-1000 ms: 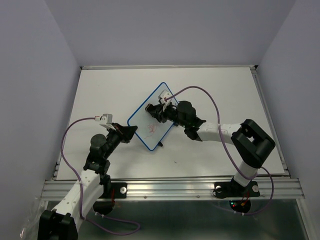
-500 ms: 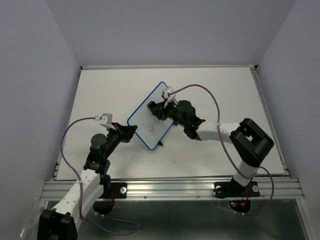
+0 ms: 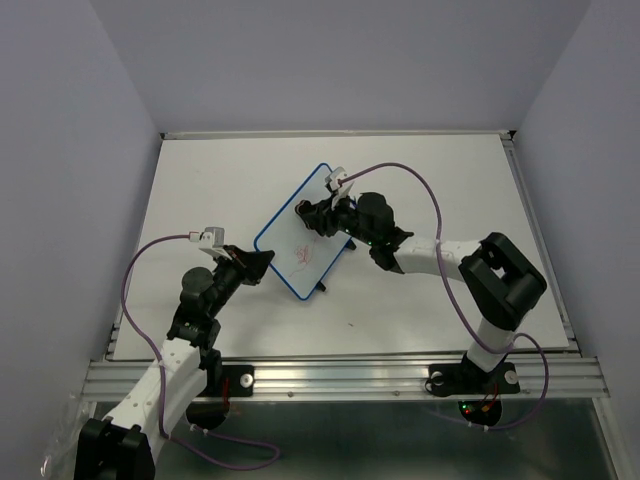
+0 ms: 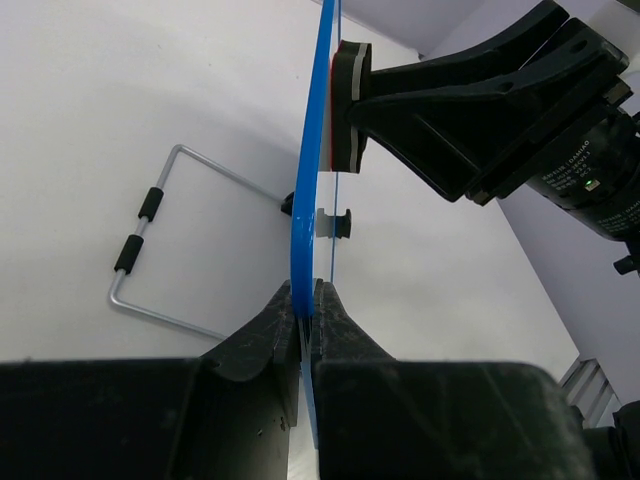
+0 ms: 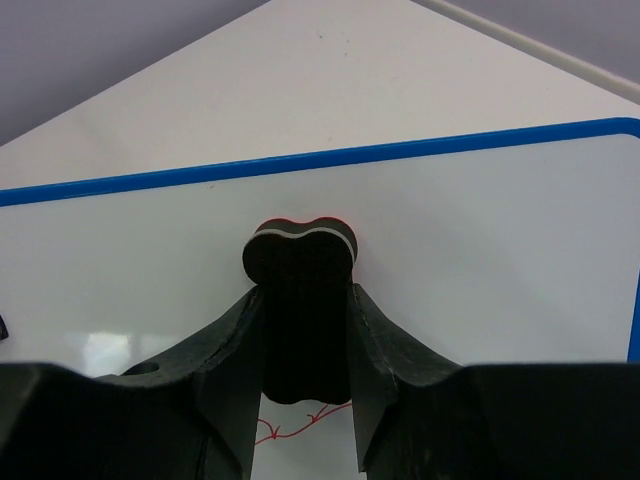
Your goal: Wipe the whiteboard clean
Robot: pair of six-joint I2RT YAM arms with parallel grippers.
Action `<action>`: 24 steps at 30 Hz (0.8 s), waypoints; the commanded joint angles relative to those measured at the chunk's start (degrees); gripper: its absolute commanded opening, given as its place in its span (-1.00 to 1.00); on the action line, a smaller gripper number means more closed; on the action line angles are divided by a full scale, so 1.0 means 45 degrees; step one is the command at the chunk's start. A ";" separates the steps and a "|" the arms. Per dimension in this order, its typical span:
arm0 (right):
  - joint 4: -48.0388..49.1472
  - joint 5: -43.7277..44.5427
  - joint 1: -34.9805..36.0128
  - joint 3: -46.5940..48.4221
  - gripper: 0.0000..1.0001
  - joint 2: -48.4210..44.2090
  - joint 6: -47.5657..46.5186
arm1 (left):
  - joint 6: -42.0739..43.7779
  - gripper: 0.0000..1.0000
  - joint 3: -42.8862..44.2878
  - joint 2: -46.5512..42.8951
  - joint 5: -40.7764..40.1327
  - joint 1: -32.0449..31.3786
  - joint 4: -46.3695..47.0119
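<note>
The whiteboard (image 3: 290, 245), white with a thin blue frame, stands tilted on the table with red scribbles (image 3: 303, 258) on its lower part. My left gripper (image 3: 262, 258) is shut on its near-left frame edge; in the left wrist view the blue edge (image 4: 303, 200) runs up from between my left gripper (image 4: 307, 300). My right gripper (image 3: 310, 213) is shut on a black eraser (image 5: 300, 250) pressed flat on the board face (image 5: 480, 220), above the red scribbles (image 5: 290, 428). From the left wrist the eraser (image 4: 347, 105) touches the board's right side.
A bent wire stand (image 4: 150, 240) with black sleeves lies behind the board on the white table (image 3: 200, 180). A small dark speck (image 3: 350, 323) sits on the table near the front. Purple cables (image 3: 420, 195) loop over both arms. Grey walls close in both sides.
My right gripper has slid the eraser a little up the board, away from the scribbles. The left gripper and the board have stayed put.
</note>
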 commanded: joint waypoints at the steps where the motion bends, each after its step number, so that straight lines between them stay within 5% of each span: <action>1: -0.0859 -0.1073 0.0004 0.0288 -0.73 0.0671 -0.0540 | 0.0578 -1.00 0.0172 0.0147 -0.0084 -0.0143 -0.0815; 6: -0.1288 -0.0568 0.0374 0.0307 -0.48 0.0867 -0.1146 | 0.0597 -1.00 0.0172 0.0128 -0.0084 -0.0182 -0.0796; 12: -0.1660 0.0368 0.0765 0.0346 -0.48 0.1082 -0.1731 | 0.0597 -1.00 0.0172 0.0089 -0.0084 -0.0201 -0.0776; 18: -0.1641 0.1113 0.1078 0.0132 -0.11 0.1044 -0.1693 | 0.0597 -1.00 0.0172 0.0089 -0.0084 -0.0221 -0.0776; 24: -0.1621 0.0977 0.1078 -0.0142 -0.09 0.0907 -0.1596 | 0.0597 -1.00 0.0172 0.0089 -0.0103 -0.0240 -0.0776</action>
